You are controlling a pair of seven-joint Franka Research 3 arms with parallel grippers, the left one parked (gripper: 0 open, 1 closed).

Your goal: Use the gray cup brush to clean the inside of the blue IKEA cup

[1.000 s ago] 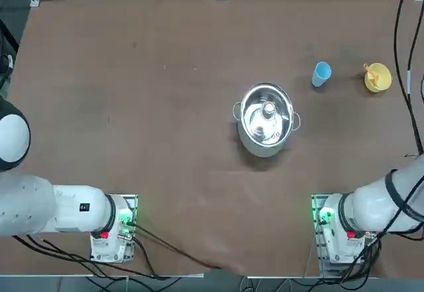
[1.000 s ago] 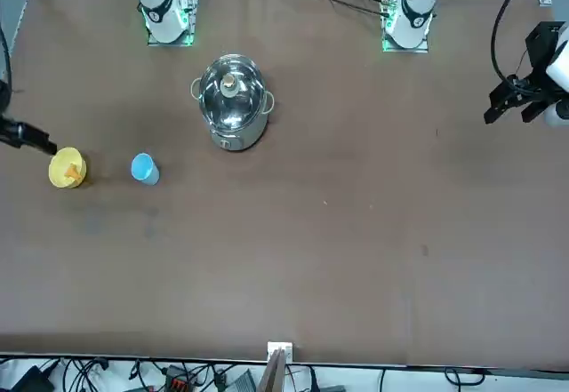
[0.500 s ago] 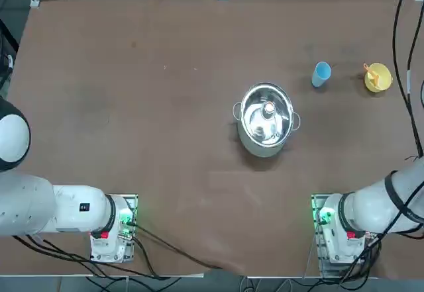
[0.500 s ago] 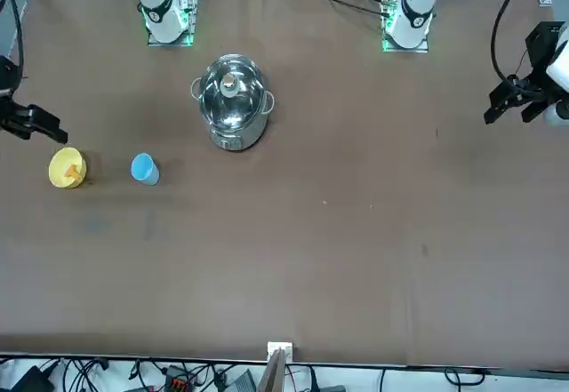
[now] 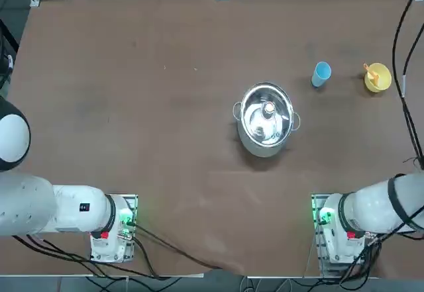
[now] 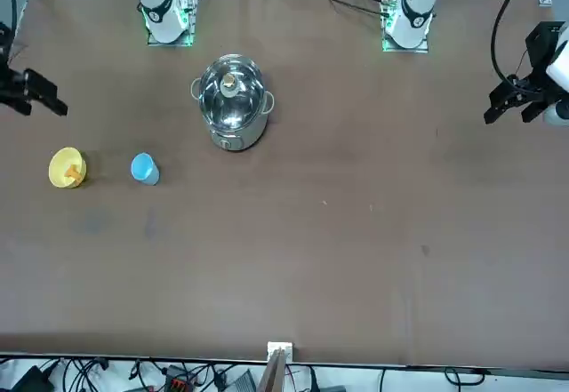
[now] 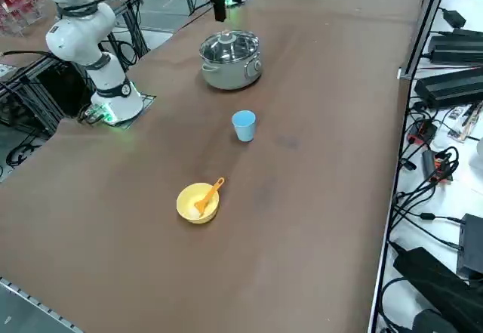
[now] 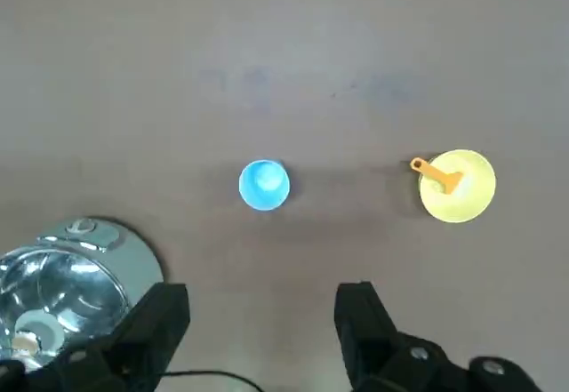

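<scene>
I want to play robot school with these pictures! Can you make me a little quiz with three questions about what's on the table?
1. True or false: the orange cup brush is lying flat on the table.
2. Which stands nearest the steel pot? A) the blue IKEA cup B) the yellow cup C) the brush
3. Fill in: the right gripper is high above the table with its fingers ____ and nothing between them.

Key
1. False: it leans in the yellow cup, one end poking over the rim.
2. A
3. open
</scene>
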